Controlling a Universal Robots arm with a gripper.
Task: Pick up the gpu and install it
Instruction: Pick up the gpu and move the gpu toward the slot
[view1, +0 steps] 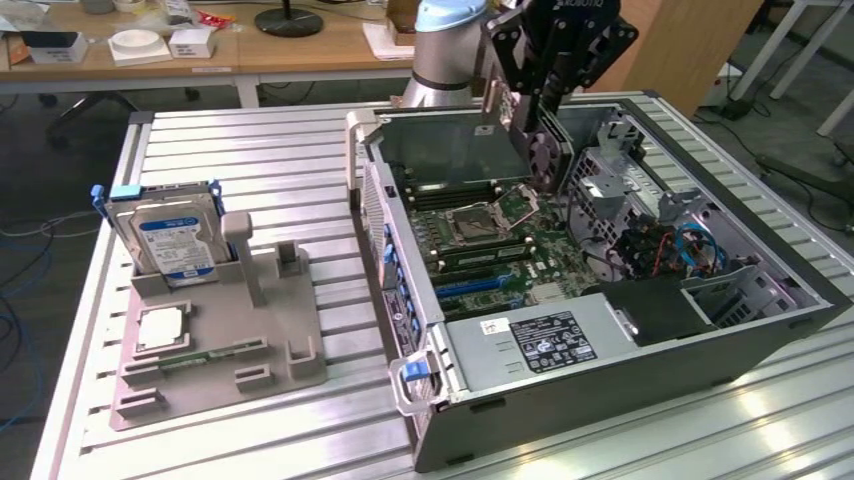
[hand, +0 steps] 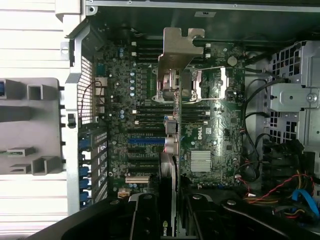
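Slatted metal table (view1: 254, 170), wooden desk (view1: 320, 52) behind, gpu (hand: 168, 170) in tool (hand: 170, 202)

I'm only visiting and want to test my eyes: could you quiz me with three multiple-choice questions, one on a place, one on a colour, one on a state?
1. Where is the gpu?
A. On the floor
B. In the claw, above the motherboard
C. On the wooden desk

2. What colour is the hard drive label?
A. Red
B. Yellow
C. Blue and white

3. The computer case is:
A. Open
B. Closed
C. Wrapped in plastic

Answers:
1 B, the claw is shut on the gpu over the motherboard.
2 C, the label faces out from the grey holder.
3 A, its motherboard lies in plain view.
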